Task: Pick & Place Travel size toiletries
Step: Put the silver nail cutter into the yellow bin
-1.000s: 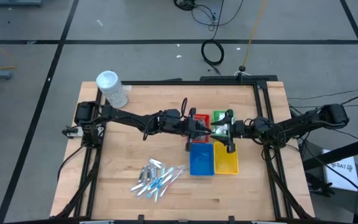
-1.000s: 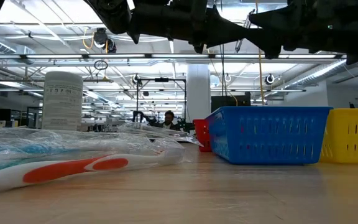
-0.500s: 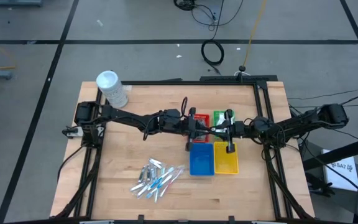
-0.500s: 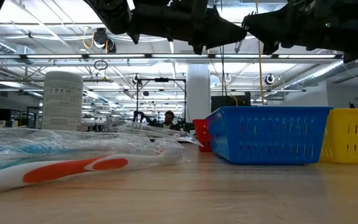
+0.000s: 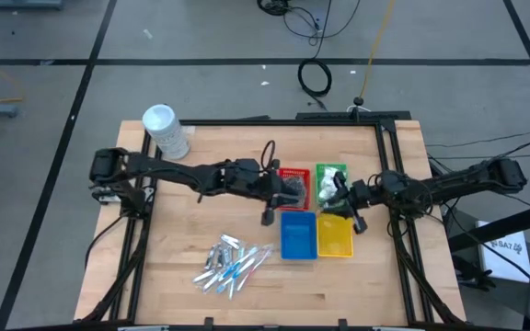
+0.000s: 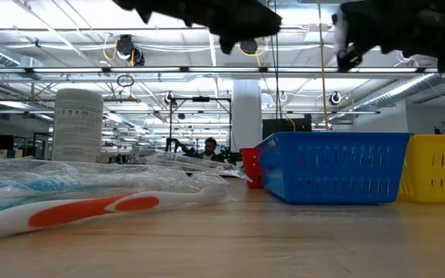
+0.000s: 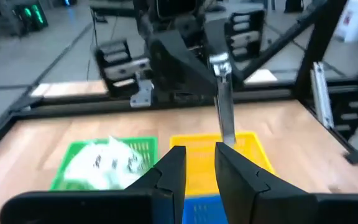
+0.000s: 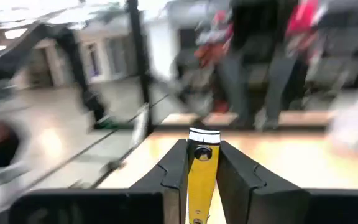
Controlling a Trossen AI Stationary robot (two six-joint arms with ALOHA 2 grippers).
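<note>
My right gripper (image 8: 202,163) is shut on a slim stick (image 7: 223,118), above the green tray (image 5: 329,171) and the yellow tray (image 5: 335,236). The stick shows yellow with a white tip (image 8: 202,137) in the right wrist view. My left gripper (image 7: 200,163) hovers by the red tray (image 5: 288,173) and stands slightly open, with nothing between its fingers. Dark grey bundles (image 5: 294,189) lie in the red tray and white packets (image 7: 107,163) in the green one. More wrapped sticks (image 5: 233,265) lie in a heap on the table near its front edge. My right gripper pinches the slim stick between its two fingers (image 8: 178,163); its white-tipped end (image 8: 202,138) juts out past the fingertips. In the left wrist view the stick hangs down below the gripper, its lower end (image 7: 229,138) clear above the yellow tray.
A blue tray (image 5: 298,236) sits next to the yellow one, in front of the red. A tall white tub (image 5: 166,129) stands at the table's far left corner. The black frame rails (image 5: 394,184) run along the table's edges. People stand in the room beyond.
The two grippers met over the trays and have drawn apart. My left gripper has gone back toward the table's left edge. My right gripper has moved a little toward the right edge, and the stick has stayed with it.
</note>
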